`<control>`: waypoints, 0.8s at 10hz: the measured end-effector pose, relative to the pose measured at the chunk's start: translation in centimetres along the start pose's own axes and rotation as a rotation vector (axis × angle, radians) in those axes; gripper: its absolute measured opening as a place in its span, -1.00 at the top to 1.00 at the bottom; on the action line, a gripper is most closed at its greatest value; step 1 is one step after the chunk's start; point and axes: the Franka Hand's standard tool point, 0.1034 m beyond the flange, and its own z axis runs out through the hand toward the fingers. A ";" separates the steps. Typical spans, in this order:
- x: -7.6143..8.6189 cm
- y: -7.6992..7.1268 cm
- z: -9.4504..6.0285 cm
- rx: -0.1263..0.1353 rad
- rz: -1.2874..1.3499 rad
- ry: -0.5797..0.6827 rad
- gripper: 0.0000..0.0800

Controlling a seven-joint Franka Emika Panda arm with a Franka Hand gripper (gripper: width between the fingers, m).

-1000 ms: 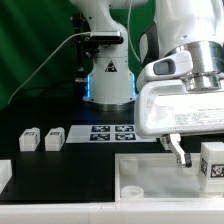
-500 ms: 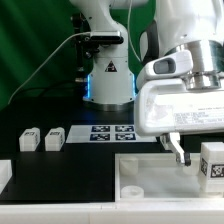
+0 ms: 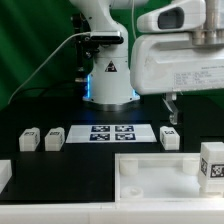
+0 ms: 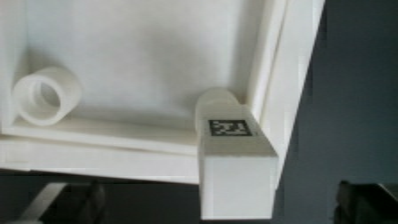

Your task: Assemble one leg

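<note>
My gripper (image 3: 171, 110) hangs raised at the exterior view's right, seen there just above a leg (image 3: 169, 137), a small white block that stands on the black table behind the tray-like piece (image 3: 150, 172). In the wrist view the gripper (image 4: 210, 202) is open, with dark fingertips (image 4: 365, 200) wide apart. Another leg (image 4: 235, 150), its code tag showing, stands between them untouched, beside the tray-like piece's wall (image 4: 276, 60). This tagged leg (image 3: 212, 165) stands at the exterior view's far right. Two more legs (image 3: 29, 139) (image 3: 53, 137) stand at the left.
The marker board (image 3: 110, 132) lies on the black table in front of the arm's base (image 3: 108, 85). The tray-like piece has a corner hole (image 4: 45, 97) and fills the front right of the exterior view. A cable runs along the green backdrop at left.
My gripper has risen well above the table. The leg behind the tray-like piece, hidden by the hand before, now shows standing free below the fingers.
</note>
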 end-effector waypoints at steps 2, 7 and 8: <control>1.2 -0.7 1.0 -0.006 0.010 -0.113 -0.62; 2.1 -1.5 3.6 -0.008 0.006 -0.043 -0.62; 2.2 -1.5 4.2 -0.008 0.005 -0.028 -0.62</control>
